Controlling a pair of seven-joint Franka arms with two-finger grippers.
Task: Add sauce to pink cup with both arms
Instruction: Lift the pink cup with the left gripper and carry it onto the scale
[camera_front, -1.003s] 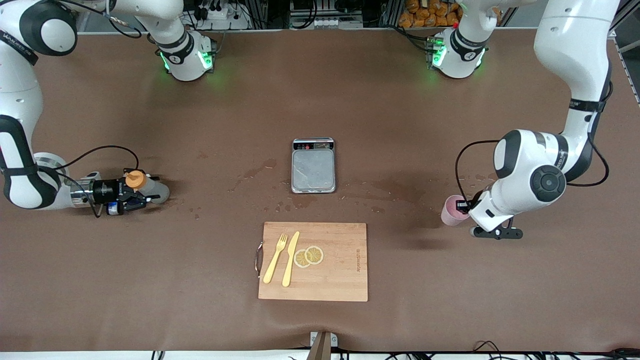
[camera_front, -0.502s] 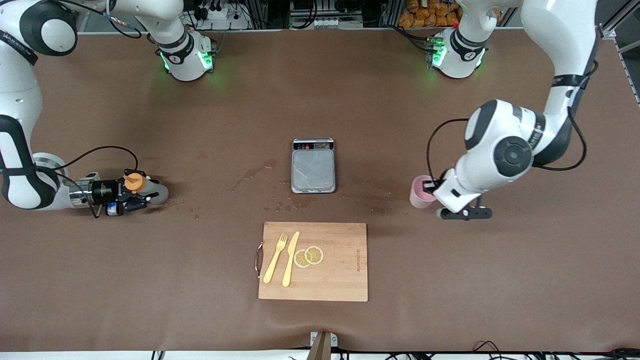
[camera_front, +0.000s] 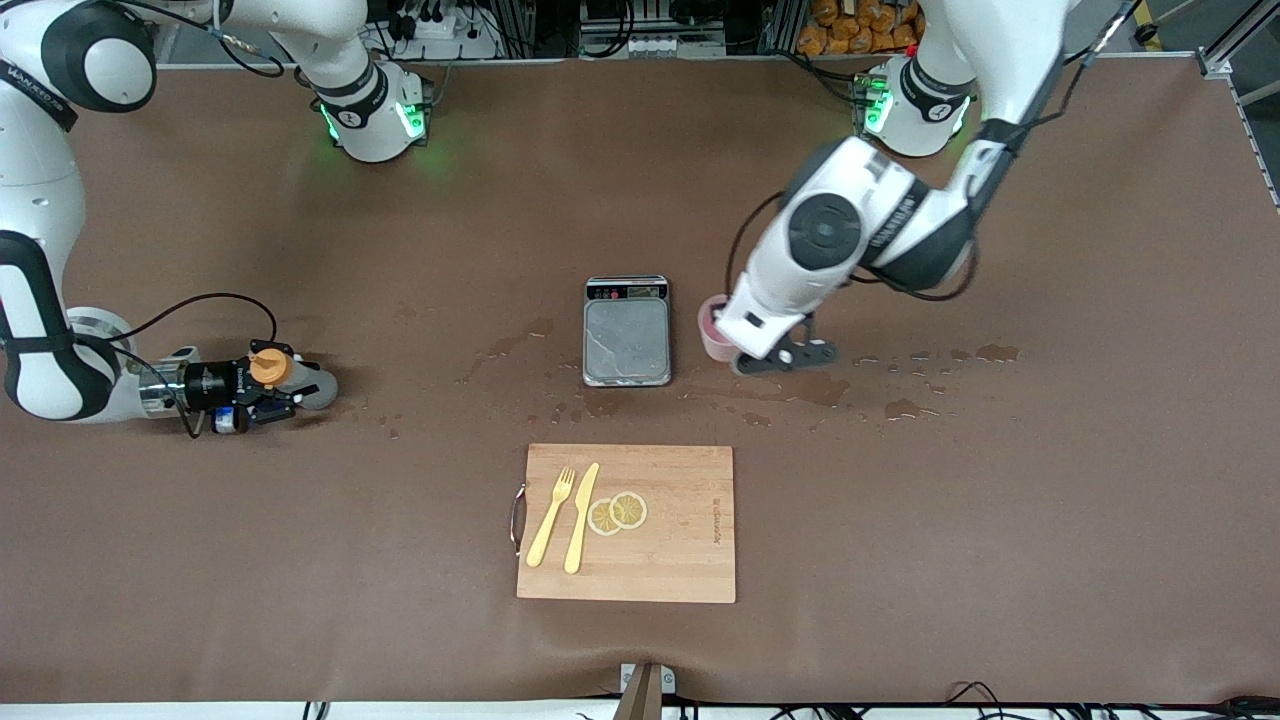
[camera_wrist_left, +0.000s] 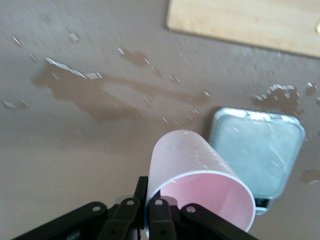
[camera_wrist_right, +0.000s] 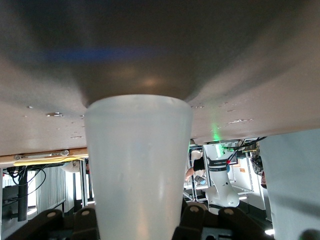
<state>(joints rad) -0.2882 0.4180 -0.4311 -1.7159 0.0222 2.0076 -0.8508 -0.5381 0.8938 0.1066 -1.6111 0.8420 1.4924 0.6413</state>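
Landmark: scale (camera_front: 627, 331), mid-table.
Left gripper (camera_front: 722, 335): clamping the pink cup (camera_front: 712, 328), holding it aloft beside the scale.
Right gripper (camera_front: 262, 392): gripping the sauce (camera_front: 290, 377), far toward the right arm's end.
Gap: cup and sauce well apart; sauce needing to come toward the scale.

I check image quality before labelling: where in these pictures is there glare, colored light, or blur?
Front view: green light glows on both arm bases, and wet patches darken the table. Left wrist view: soft overall; the pink cup is blurred at its rim, and the scale shows pale glare. Right wrist view: the sauce fills the frame, slightly out of focus, casting a dark shadow.
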